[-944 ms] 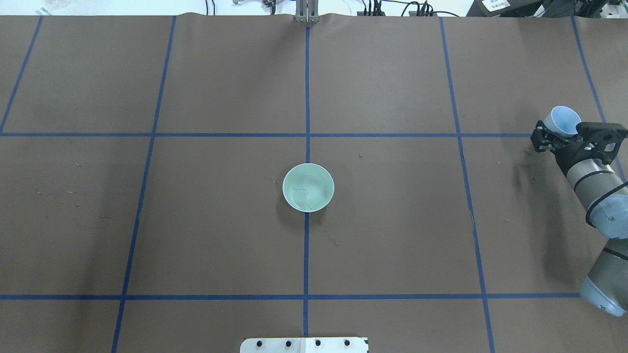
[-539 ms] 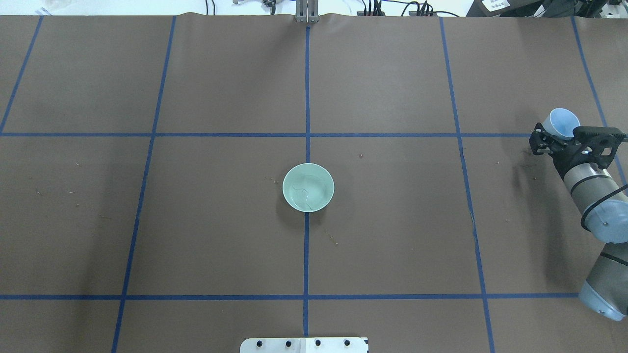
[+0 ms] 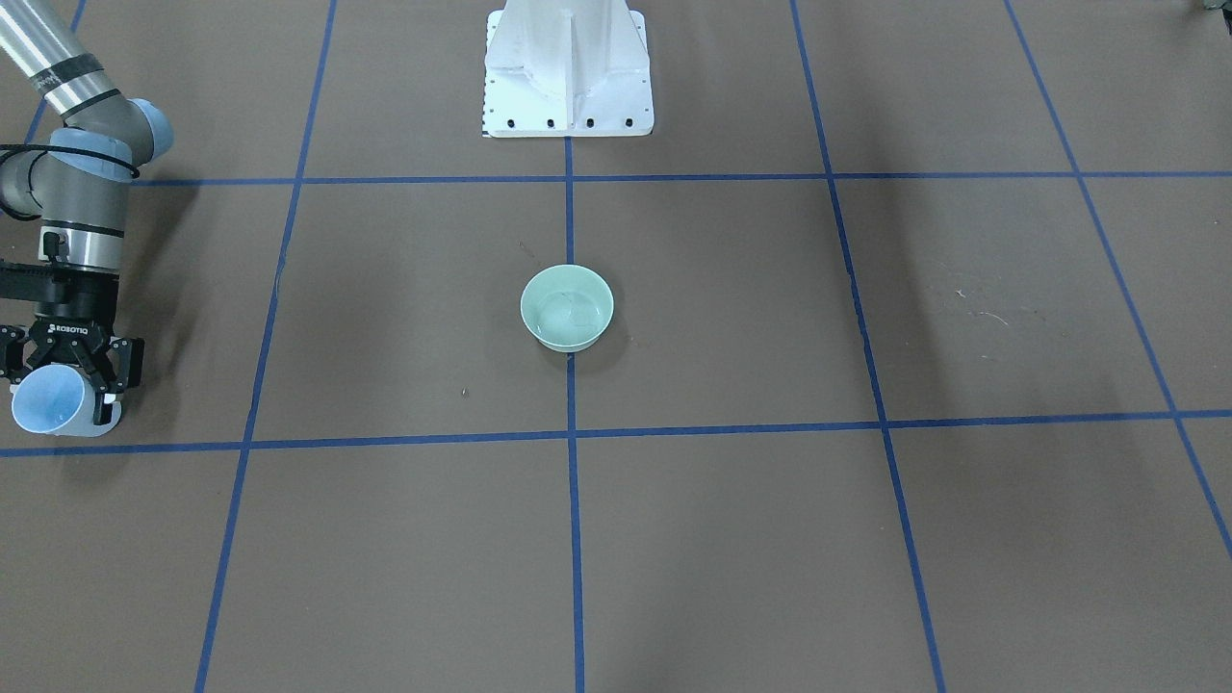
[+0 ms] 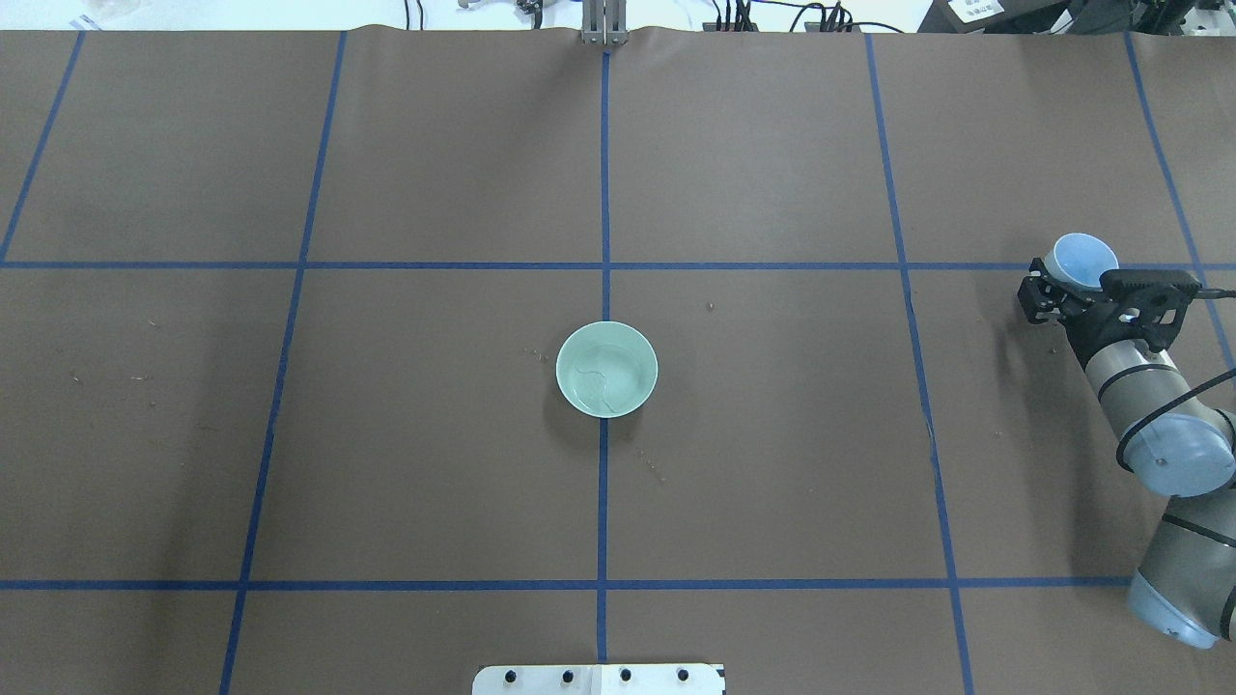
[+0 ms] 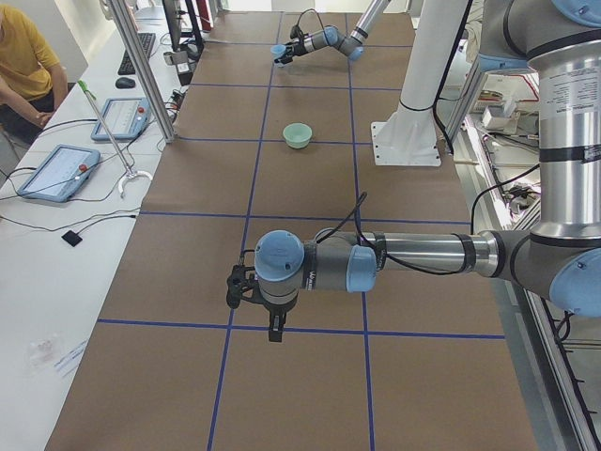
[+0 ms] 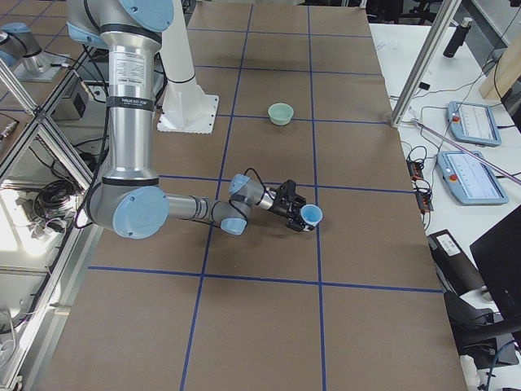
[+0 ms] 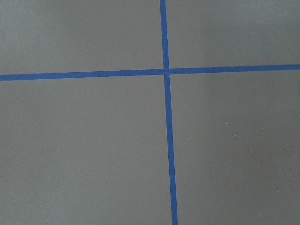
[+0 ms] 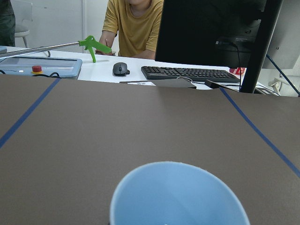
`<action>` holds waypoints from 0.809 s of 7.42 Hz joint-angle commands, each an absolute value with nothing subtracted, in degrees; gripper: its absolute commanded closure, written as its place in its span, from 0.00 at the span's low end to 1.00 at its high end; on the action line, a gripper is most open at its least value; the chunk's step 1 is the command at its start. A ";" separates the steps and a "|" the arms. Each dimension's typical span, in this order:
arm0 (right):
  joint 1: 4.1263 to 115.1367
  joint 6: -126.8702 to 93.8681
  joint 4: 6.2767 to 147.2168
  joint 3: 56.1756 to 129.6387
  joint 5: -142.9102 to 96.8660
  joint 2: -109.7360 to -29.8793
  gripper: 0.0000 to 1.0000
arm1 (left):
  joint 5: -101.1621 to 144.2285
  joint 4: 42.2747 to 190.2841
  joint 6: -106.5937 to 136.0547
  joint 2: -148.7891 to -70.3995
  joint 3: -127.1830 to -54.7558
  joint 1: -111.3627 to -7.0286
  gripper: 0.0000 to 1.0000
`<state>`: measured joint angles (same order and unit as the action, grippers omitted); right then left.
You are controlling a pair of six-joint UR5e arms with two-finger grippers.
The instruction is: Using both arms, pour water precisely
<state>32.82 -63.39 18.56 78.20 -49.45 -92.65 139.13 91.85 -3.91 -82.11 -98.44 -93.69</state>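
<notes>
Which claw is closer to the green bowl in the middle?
Right. The right claw, gripping a blue cup, is off to the green bowl's right; the left claw hangs farther off on the opposite side, outside the overhead view.

The right arm (image 4: pixel 1130 386) reaches forward with a level forearm. The right gripper (image 4: pixel 1080 280) has its fingers closed on a blue cup (image 4: pixel 1083 259) held between them. The left arm (image 5: pixel 423 254) stretches out low, and the left gripper (image 5: pixel 254 296) points downward, its jaws unclear.
</notes>
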 commanded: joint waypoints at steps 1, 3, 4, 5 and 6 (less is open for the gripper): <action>32.34 -63.46 18.20 78.05 -48.96 -92.64 0.00 | 139.13 91.76 -3.95 -82.18 -98.44 -93.69 0.00; 32.26 -63.37 18.11 78.48 -48.25 -92.55 0.00 | 139.04 91.76 -3.96 -82.18 -98.35 -93.69 0.00; 32.34 -63.37 18.11 79.10 -47.03 -92.55 0.00 | 139.04 91.76 -3.87 -82.18 -98.44 -93.78 0.00; 32.43 -63.28 18.11 79.88 -45.46 -92.64 0.00 | 138.96 91.76 -3.95 -82.26 -98.35 -93.69 0.00; 32.43 -62.67 18.02 80.94 -43.87 -93.16 0.00 | 138.96 91.76 -3.87 -82.27 -98.35 -93.69 0.00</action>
